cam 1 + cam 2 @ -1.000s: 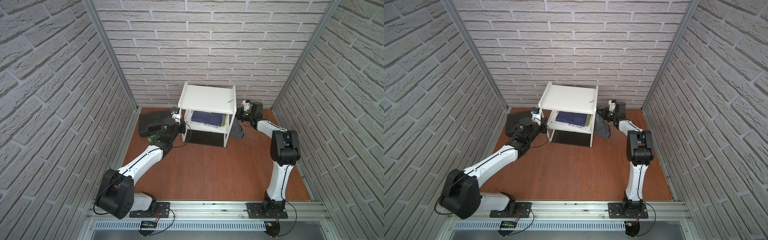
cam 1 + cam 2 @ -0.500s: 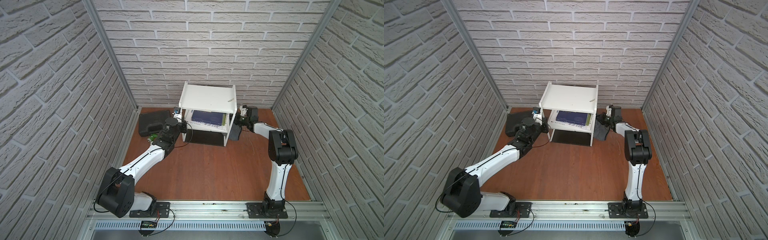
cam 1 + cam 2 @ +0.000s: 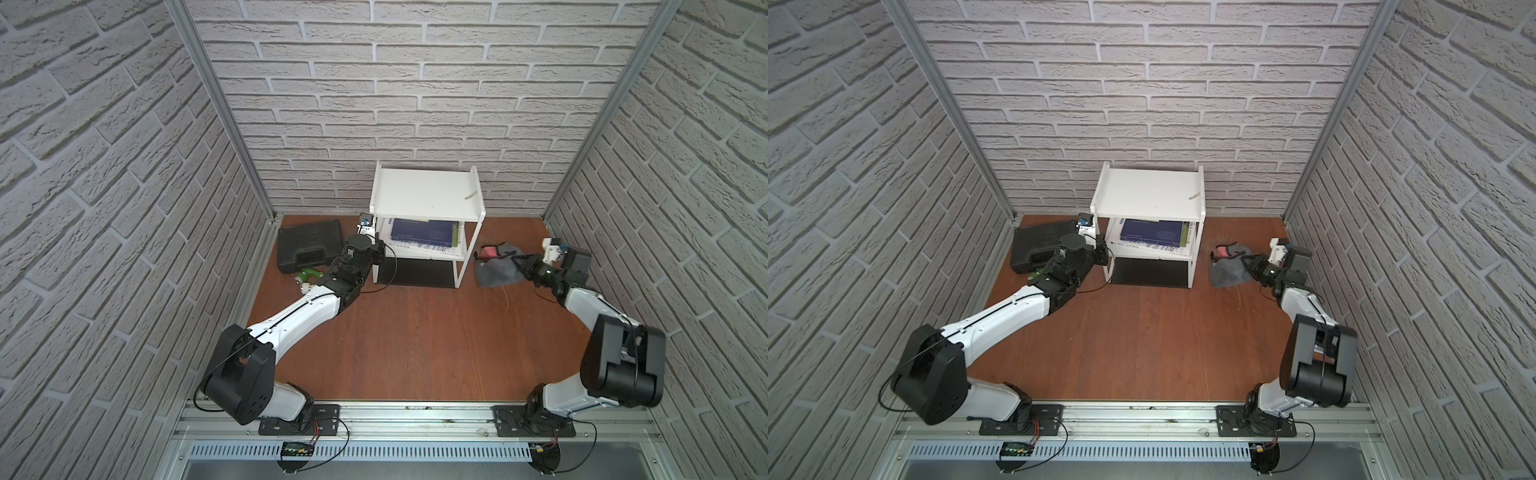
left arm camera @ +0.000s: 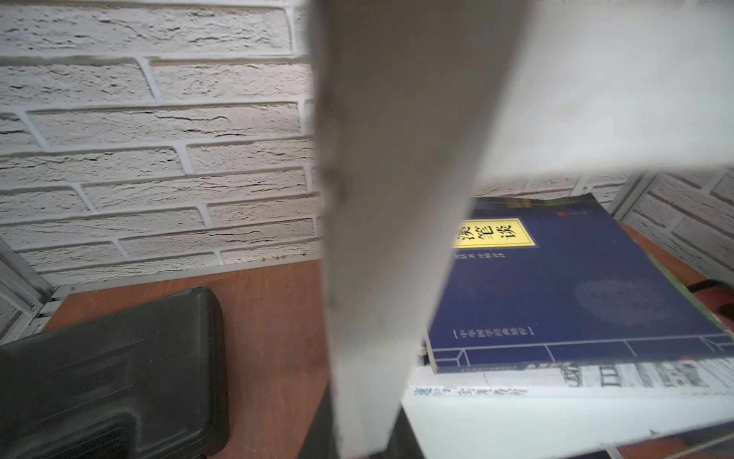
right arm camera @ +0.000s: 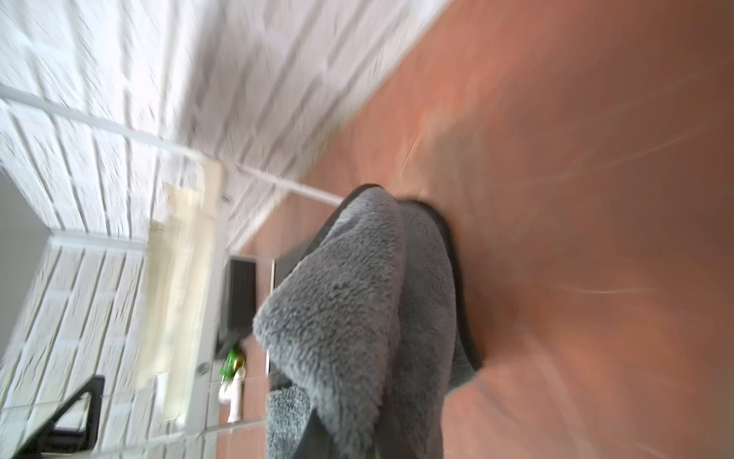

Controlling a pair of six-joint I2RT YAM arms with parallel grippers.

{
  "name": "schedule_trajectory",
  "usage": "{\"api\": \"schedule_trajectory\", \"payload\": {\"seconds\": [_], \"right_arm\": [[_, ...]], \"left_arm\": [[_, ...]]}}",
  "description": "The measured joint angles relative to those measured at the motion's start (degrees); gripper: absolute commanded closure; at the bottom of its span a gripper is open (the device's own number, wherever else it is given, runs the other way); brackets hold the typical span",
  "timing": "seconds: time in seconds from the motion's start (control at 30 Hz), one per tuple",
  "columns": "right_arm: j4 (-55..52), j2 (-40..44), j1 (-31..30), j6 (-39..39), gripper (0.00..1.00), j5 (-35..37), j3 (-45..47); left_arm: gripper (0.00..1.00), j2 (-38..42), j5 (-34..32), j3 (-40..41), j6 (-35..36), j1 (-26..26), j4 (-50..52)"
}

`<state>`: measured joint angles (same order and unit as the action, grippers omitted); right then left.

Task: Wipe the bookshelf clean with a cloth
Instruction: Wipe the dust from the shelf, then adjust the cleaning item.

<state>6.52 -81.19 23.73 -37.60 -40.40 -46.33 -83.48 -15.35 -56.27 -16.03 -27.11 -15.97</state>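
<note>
Bookshelf (image 3: pixel 428 195) holds blue book (image 4: pixel 576 286) w/ yellow Chinese-character label.

Blurry view, grey fluffy cloth (image 5: pixel 357 318) up close over brown floor (image 5: pixel 576 198), white bookshelf (image 5: pixel 178 298) w/ brick wall (image 5: pixel 99 79) behind

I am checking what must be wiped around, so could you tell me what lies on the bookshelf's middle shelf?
On the bookshelf middle shelf, a blue book lies flat atop a white one. The top board hides the shelf's rear part.
</note>
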Motion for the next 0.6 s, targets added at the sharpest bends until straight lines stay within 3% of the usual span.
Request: {"api": "schedule_trajectory", "payload": {"seconds": [0.1,0.23,0.37,0.47,0.5,0.53,0.6], "right_arm": [[-6.19,10.45,-0.85,2.69,0.97,0.76,2.45],[-17.03,24.39,-5.11,7.45,0.98,1.07,3.98],[-19.54,34.62,-8.59,7.26,0.98,-2.62,4.92],[-16.2,37.05,-14.8,3.15,0.98,-6.97,4.83],[-15.21,36.63,-17.66,1.9,0.98,-7.82,4.24],[-14.36,35.69,-20.52,0.96,0.98,-8.39,3.39],[-12.66,32.7,-26.71,-0.31,0.97,-9.01,0.72]], "left_arm": [[0.97,-2.23,2.1,-2.08,0.33,-1.44,-0.79],[0.73,-0.07,5.4,0.68,1.14,-1.88,-1.79],[0.48,10.34,11.61,10.25,2.03,-0.79,4.15],[0.38,19.74,18.21,16.28,3.37,-0.81,7.19],[0.13,22.23,20.85,17.05,3.58,-1.27,7.65],[0.03,23.74,23.12,17.16,3.98,-1.92,7.65],[0.02,24.72,26.99,16.65,3.74,-4.31,5.97]]}}
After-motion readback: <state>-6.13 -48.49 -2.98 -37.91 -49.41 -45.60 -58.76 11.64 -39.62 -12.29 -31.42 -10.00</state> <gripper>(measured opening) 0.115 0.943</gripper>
